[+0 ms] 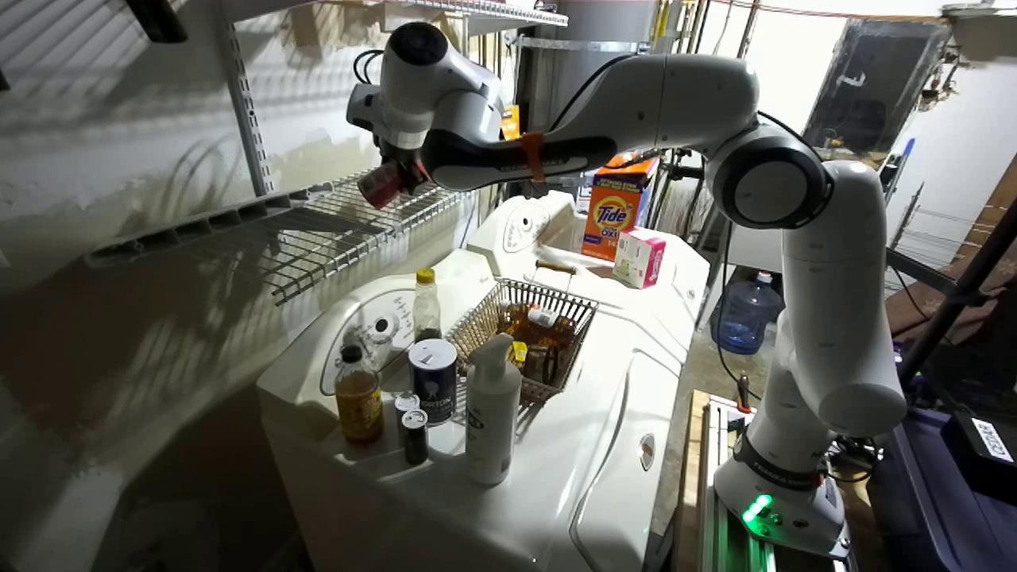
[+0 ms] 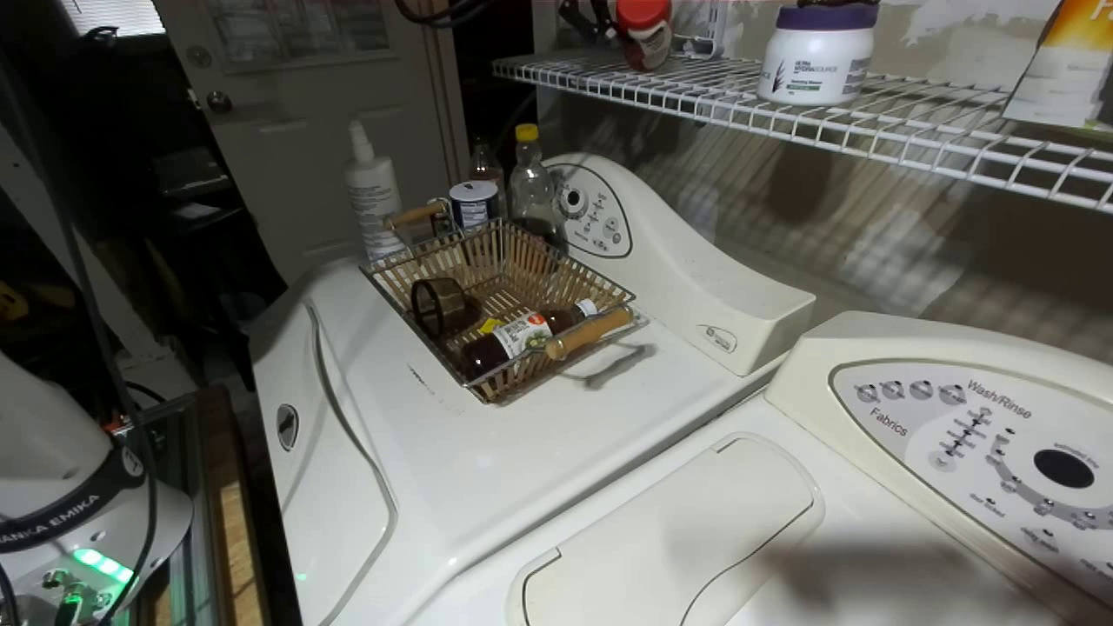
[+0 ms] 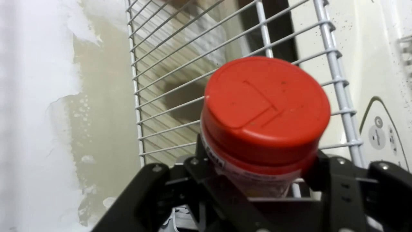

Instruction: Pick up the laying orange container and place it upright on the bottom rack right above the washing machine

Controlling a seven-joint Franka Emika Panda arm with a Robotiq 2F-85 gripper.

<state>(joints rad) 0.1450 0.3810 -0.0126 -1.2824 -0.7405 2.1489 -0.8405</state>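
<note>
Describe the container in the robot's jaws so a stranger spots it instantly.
Above the white washing machine runs the lower wire rack. Over it, the jaws hold a small reddish container. Its bright red lid sets it apart from the purple-lidded white tub.

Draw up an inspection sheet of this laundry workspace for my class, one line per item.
Surface: washing machine, white, lid down.
Job's things: red-lidded container, held tilted over the bottom rack; contact with it unclear.
Clutter: basket with a bottle inside, tall white bottle, Tide box; purple-lidded tub on the rack.
Grippers: one gripper, clasping the container.
Cables: black cable arching beside the arm.
Surroundings: door, blue water jug.
</note>
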